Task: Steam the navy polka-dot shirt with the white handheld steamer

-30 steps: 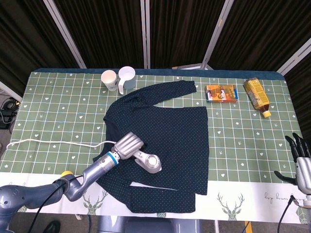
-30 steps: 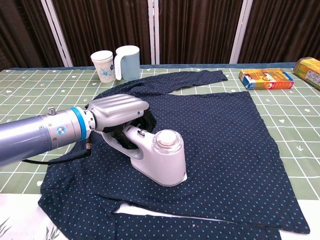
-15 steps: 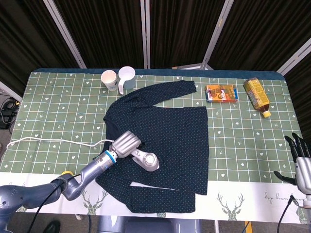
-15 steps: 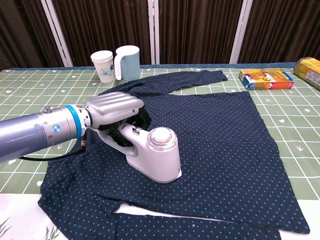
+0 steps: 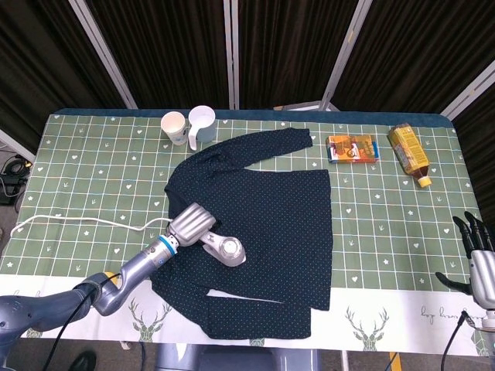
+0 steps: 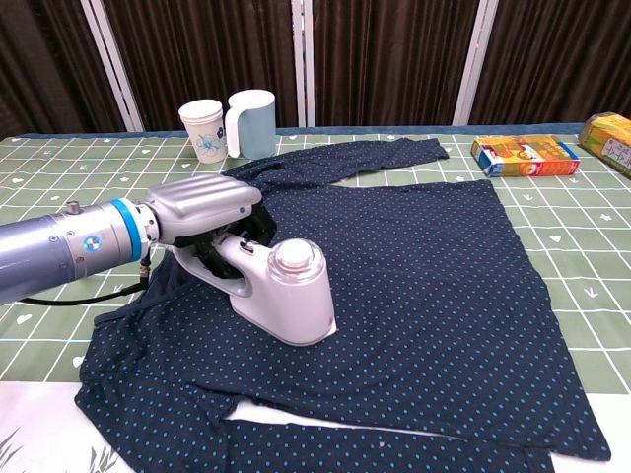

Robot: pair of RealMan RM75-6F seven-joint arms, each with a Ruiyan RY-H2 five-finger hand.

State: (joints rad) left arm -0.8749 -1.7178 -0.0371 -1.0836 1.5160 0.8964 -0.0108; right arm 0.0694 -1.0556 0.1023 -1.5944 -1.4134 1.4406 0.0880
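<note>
The navy polka-dot shirt (image 5: 271, 209) (image 6: 434, 266) lies spread flat on the green checked table. My left hand (image 5: 189, 224) (image 6: 202, 207) grips the handle of the white handheld steamer (image 5: 227, 249) (image 6: 281, 293), whose head rests on the shirt's lower left part. A white cord (image 5: 85, 222) trails left from the steamer across the table. My right hand (image 5: 478, 263) hangs off the table's right edge with fingers spread and nothing in it; the chest view does not show it.
A patterned cup (image 5: 174, 127) (image 6: 201, 129) and a pale blue jug (image 5: 203, 124) (image 6: 250, 123) stand at the back left. An orange box (image 5: 353, 148) (image 6: 525, 155) and a yellow bottle (image 5: 408, 151) (image 6: 610, 133) lie at the back right.
My left hand has slid the steamer leftward and slightly back across the shirt. The right hand has not moved.
</note>
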